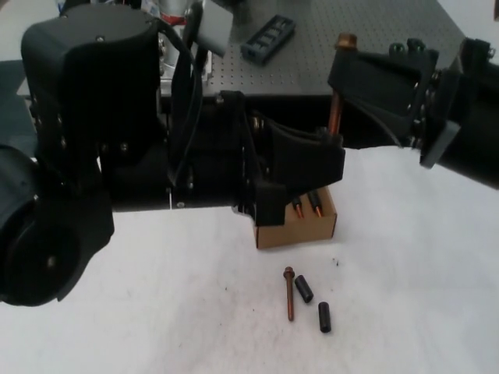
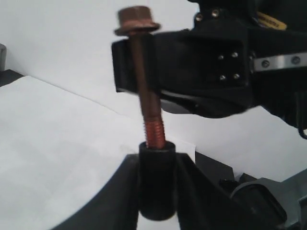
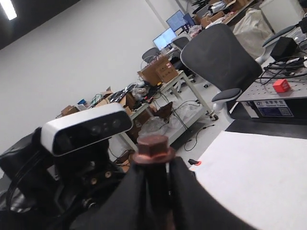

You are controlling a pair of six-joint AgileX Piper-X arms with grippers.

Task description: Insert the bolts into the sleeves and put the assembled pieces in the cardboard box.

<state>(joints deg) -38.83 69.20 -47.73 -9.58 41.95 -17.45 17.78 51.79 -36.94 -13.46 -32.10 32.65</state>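
Note:
My left gripper (image 2: pixel 156 165) is shut on a black sleeve (image 2: pixel 156 184), held upright above the cardboard box (image 1: pixel 296 226). My right gripper (image 3: pixel 153 177) is shut on a copper bolt (image 2: pixel 143 81) just under its hex head (image 3: pixel 152 148). The bolt hangs upright with its threaded tip at the sleeve's top opening. In the high view the bolt (image 1: pixel 337 86) runs down from the right gripper (image 1: pixel 341 66) to the left gripper (image 1: pixel 331 140). Two assembled pieces (image 1: pixel 306 204) lie in the box. A loose bolt (image 1: pixel 289 292) and two loose sleeves (image 1: pixel 303 288) (image 1: pixel 324 317) lie on the white cloth in front.
The white cloth (image 1: pixel 405 273) covers the near bench, with free room to the right and left of the loose parts. A dark tray (image 1: pixel 267 37) sits on the perforated bench top behind. The left arm's bulk (image 1: pixel 86 156) hides the left side.

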